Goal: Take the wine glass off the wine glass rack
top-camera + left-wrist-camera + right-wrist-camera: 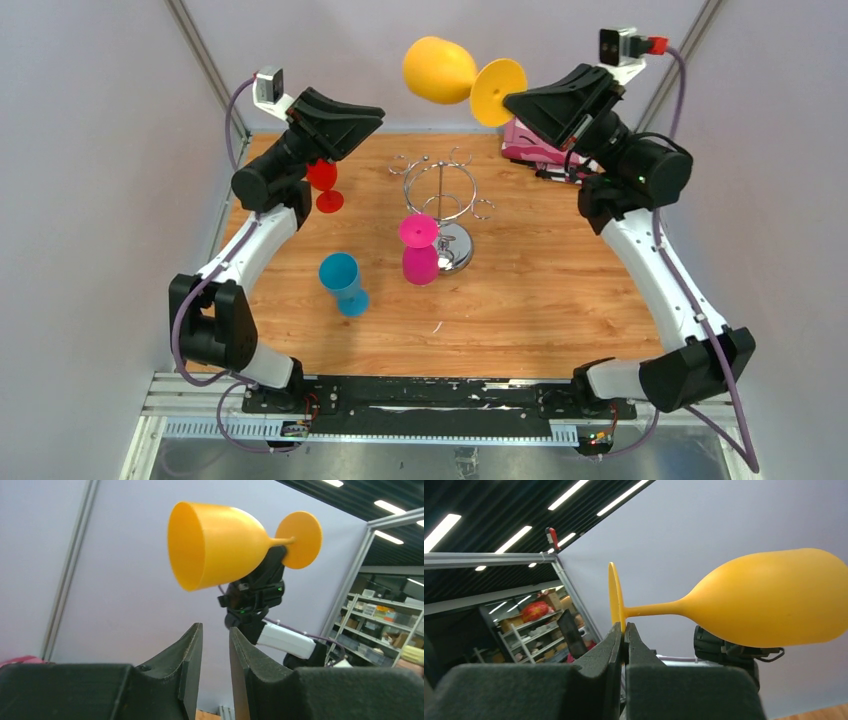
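Note:
A yellow wine glass (440,70) is held sideways high above the table's back edge, and my right gripper (508,100) is shut on the rim of its round foot (613,597). Its bowl (220,545) opens toward my left gripper (216,627), which points up at it from below, jaws slightly parted and holding nothing. The chrome wine glass rack (440,190) stands mid-table. A pink glass (418,250) sits upside down at its front, foot uppermost; whether it hangs from a hook I cannot tell. My left gripper (375,115) hovers left of the rack.
A red glass (324,185) stands upright on the table under the left arm. A blue glass (343,283) stands upright at the front left. A pink box (530,145) lies at the back right, under the right arm. Grey walls close in both sides.

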Available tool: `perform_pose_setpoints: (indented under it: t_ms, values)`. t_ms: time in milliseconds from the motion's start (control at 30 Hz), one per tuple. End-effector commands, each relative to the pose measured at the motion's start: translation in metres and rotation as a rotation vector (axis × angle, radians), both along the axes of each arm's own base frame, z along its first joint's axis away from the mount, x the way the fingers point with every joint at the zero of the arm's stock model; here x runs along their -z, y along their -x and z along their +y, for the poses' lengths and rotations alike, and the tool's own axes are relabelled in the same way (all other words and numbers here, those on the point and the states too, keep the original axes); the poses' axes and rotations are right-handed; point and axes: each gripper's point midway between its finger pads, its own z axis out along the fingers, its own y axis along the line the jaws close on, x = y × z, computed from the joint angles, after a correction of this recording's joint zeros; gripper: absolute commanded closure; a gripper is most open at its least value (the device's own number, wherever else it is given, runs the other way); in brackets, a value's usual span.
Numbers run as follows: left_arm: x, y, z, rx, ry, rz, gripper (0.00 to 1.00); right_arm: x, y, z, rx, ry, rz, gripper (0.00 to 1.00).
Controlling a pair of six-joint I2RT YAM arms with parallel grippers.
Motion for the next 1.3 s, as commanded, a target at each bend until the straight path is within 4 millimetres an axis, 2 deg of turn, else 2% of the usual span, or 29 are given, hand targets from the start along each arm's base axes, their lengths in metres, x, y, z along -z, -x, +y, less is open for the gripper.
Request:
perform_pose_setpoints:
  t_ms: [0, 33, 100, 167, 467, 600, 733, 833, 933, 1067, 1267]
  values:
    - [-0.023, 0.047, 0.007, 0.035, 0.014, -0.176, 0.67, 0.002, 0.034, 0.016, -0.137, -0.028, -0.072, 1.0]
    - [-0.024, 0.048, 0.007, 0.037, 0.013, -0.177, 0.62, 0.004, 0.035, 0.021, -0.155, -0.025, -0.068, 1.0]
    - [-0.023, 0.049, 0.006, 0.046, 0.007, -0.173, 0.45, 0.009, 0.036, 0.029, -0.181, -0.022, -0.056, 1.0]
    - [-0.022, 0.049, 0.006, 0.049, 0.003, -0.169, 0.4, 0.014, 0.035, 0.033, -0.193, -0.022, -0.044, 1.0]
    - [-0.015, 0.044, 0.006, 0.04, 0.004, -0.148, 0.36, 0.02, 0.041, 0.038, -0.212, -0.006, -0.028, 1.0]
    - [-0.017, 0.045, 0.006, 0.038, 0.006, -0.157, 0.36, 0.03, 0.04, 0.046, -0.238, 0.001, 0.003, 1.0]
    - [-0.023, 0.059, 0.009, 0.043, 0.008, -0.181, 0.38, 0.043, 0.037, 0.055, -0.302, -0.034, 0.03, 1.0]
    - [-0.029, 0.08, 0.012, 0.039, 0.006, -0.221, 0.39, 0.047, 0.03, 0.054, -0.367, -0.109, 0.032, 1.0]
    - [-0.033, 0.102, 0.015, 0.036, -0.004, -0.269, 0.43, 0.053, 0.018, 0.062, -0.399, -0.119, 0.063, 1.0]
    - [-0.035, 0.121, 0.017, 0.043, -0.014, -0.297, 0.52, 0.063, 0.004, 0.075, -0.408, -0.106, 0.093, 1.0]
    - [-0.031, 0.128, 0.017, 0.048, -0.023, -0.298, 0.7, 0.072, -0.003, 0.083, -0.41, -0.096, 0.117, 1.0]
